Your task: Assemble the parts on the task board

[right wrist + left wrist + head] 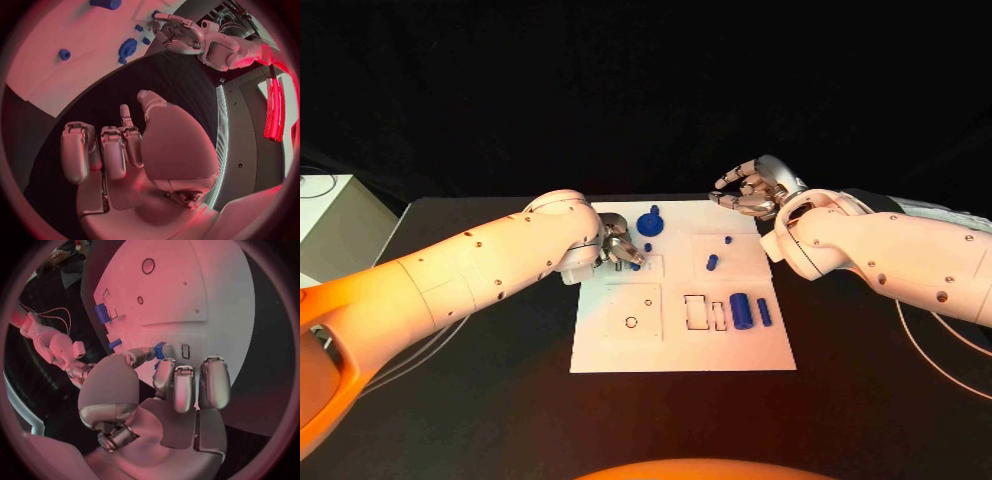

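Several blue parts lie on the board (pixel 682 345), the white plate at the middle of the black table (pixel 473 400). 1 round part with a stem (pixel 651 221) sits near the board's far edge. 1 small peg (pixel 713 262) stands toward the board's right side, level with the left hand. 2 larger parts sit at the right of the board's near half: a cylinder (pixel 741 311) and, just beside it on the outer side, a slim bar (pixel 764 311). To their left the board shows outlined rectangular slots (pixel 695 312) and a small round hole (pixel 632 323).

The left hand (pixel 620 249) hangs over the board's far-left area, fingers pointing down at the plate. In the left wrist view, the thumb and 1 finger are closed on a small blue part (pixel 161 350) just above the board surface; the other fingers (pixel 187 385) lie curled side by side. 1 more small blue piece (pixel 648 247) sits just beside this hand.

The right hand (pixel 753 190) hovers off the board, past its far-right corner, above the table. Its fingers are curled inward and hold nothing.
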You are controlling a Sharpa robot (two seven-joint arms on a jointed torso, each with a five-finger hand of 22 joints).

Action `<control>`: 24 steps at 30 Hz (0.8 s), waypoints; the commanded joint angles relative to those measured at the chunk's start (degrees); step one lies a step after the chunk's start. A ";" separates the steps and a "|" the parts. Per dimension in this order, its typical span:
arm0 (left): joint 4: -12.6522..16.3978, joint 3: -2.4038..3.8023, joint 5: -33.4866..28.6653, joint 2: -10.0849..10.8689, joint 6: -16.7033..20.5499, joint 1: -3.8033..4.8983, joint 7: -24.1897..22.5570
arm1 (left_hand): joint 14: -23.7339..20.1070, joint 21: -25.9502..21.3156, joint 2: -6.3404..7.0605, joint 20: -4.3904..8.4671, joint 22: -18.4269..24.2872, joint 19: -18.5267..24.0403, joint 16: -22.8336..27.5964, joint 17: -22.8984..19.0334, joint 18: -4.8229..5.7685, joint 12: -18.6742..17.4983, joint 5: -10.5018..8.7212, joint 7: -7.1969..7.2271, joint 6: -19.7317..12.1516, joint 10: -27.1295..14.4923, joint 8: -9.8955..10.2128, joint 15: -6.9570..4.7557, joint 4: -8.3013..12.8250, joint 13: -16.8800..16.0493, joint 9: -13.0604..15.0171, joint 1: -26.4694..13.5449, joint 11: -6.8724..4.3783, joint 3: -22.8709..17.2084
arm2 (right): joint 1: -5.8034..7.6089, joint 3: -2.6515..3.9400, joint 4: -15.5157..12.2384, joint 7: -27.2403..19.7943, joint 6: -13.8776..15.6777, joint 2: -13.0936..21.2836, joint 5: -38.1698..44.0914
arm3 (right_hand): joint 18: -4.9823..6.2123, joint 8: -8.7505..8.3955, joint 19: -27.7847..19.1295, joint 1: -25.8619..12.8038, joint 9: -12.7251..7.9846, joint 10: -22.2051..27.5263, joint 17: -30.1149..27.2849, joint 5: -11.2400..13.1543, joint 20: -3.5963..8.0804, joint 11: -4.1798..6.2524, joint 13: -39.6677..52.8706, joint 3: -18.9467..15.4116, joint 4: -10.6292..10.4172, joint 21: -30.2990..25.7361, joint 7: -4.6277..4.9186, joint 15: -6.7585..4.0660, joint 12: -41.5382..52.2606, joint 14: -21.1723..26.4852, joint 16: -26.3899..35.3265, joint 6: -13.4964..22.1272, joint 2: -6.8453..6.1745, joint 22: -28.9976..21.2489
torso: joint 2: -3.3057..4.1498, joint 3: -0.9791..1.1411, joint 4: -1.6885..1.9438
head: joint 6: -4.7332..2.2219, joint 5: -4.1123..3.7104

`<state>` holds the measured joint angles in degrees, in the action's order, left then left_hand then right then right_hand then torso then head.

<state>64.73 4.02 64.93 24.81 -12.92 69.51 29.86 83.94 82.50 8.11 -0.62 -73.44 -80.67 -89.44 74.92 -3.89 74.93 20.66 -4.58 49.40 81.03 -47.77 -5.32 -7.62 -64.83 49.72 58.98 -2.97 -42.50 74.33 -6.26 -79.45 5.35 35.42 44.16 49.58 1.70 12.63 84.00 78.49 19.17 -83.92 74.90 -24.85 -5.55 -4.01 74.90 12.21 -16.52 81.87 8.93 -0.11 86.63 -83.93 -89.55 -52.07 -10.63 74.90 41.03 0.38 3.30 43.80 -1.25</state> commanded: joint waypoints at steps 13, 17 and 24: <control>-0.48 -0.15 0.19 -0.78 -1.25 -0.31 -0.42 | 5.64 0.02 0.58 0.02 -0.10 -0.50 0.30 13.59 0.41 0.16 -0.85 4.31 4.42 0.15 1.31 -0.60 -0.83 -0.81 0.66 1.14 -0.42 5.28 | -0.05 0.01 -0.11 -0.31 -0.66 0.08 0.53 | 0.46 0.34 2.82 -0.48 0.05 -2.44 13.16 -0.20 0.18 -0.10 11.82 0.41 0.05 -0.22 0.00 -0.20 -0.12 -5.61 0.36 0.33 -0.27 7.75 | 0.01 -0.03 -0.01 | 0.38 -0.27; -0.53 -0.16 0.34 -0.77 -1.56 -0.34 -0.41 | 5.65 -0.01 0.92 0.05 -0.09 -0.50 0.28 13.63 0.41 0.22 -1.13 4.38 4.49 0.17 1.47 -0.63 -1.13 -0.94 0.77 1.43 -0.47 6.36 | -0.05 0.01 -0.12 -0.32 -0.66 0.08 0.53 | 0.48 0.36 2.80 -0.55 0.06 -2.42 13.09 -0.37 0.18 -0.10 11.80 0.51 0.04 -0.28 0.01 -0.20 -0.13 -5.59 0.39 0.36 -0.28 7.70 | -0.03 0.00 0.00 | 0.50 -0.33; -0.55 -0.18 0.70 -0.68 -1.69 -0.35 -0.40 | 5.65 -0.05 1.29 0.14 -0.16 -0.54 0.27 13.64 0.42 0.23 -4.99 4.50 4.74 0.14 2.13 -0.72 -2.10 -1.09 0.99 2.88 -0.58 8.98 | -0.09 0.01 -0.11 -0.33 -0.63 0.07 0.53 | 0.48 0.36 2.80 -0.55 0.06 -2.42 13.09 -0.37 0.18 -0.10 11.80 0.51 0.04 -0.28 0.01 -0.20 -0.13 -5.59 0.39 0.36 -0.28 7.70 | -0.06 0.02 0.01 | 0.60 -0.37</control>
<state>63.96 4.02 65.44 24.44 -13.02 69.47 29.88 83.94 82.49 9.22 -0.41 -73.55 -80.88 -89.44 74.92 -3.90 74.93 16.40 -0.49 54.29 81.19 -45.77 -5.73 -9.66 -65.88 50.64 61.41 -3.20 -33.88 74.28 -6.26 -79.50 5.35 35.41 44.23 49.58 1.70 12.63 84.00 78.26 19.16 -83.92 74.90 -24.85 -5.55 -4.01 74.90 12.37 -16.36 81.87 8.93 -0.11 86.63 -83.93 -89.54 -52.07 -10.87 74.94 41.01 0.38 3.31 44.37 -1.60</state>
